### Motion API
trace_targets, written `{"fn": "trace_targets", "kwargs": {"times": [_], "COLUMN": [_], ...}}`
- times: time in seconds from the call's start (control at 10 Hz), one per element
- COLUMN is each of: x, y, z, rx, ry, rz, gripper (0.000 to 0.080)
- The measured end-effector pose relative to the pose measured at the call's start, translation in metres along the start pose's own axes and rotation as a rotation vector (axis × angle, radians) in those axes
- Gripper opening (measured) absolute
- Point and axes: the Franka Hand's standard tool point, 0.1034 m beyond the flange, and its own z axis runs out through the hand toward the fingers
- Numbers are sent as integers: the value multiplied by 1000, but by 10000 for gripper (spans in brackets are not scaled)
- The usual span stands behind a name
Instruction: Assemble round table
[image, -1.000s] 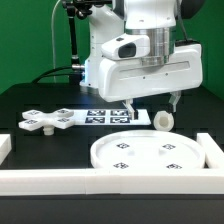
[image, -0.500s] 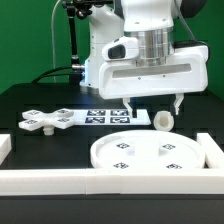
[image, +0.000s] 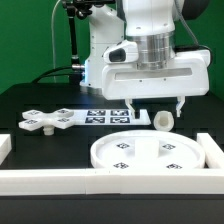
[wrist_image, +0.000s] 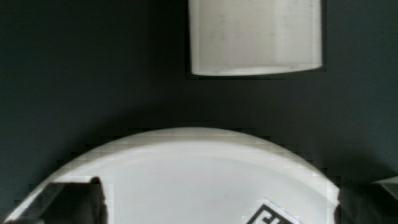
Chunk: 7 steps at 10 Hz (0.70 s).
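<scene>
Black table beneath downward-pointing, wide-spread pincer

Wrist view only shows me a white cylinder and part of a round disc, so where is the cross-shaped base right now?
Observer: The cross-shaped base stands on its short stem on the table, well off toward the exterior view's left of the leg.
Operator: Is anything lying between those two?
Observer: Yes, the marker board lies between the base and the leg.
Operator: And what is around the disc that I can't see?
Observer: The round disc lies tags up, and a white border rail runs along its near side in the exterior view.
</scene>
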Motion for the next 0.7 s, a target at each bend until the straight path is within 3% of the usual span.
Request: {"fn": "trace_targets", "kwargs": {"times": [0.1,0.3,0.4,0.5,0.7], "x": [-9,-10,-6,-13,-13], "y": [-1,-12,-13,-10,-9], "z": [4,5,7,7,8], "rx": [-8,5,9,2,0], "ry": [-84,-247,-269,-364,-490], "rz": [16,50,37,39,41], "gripper": [649,649,649,649,649]}}
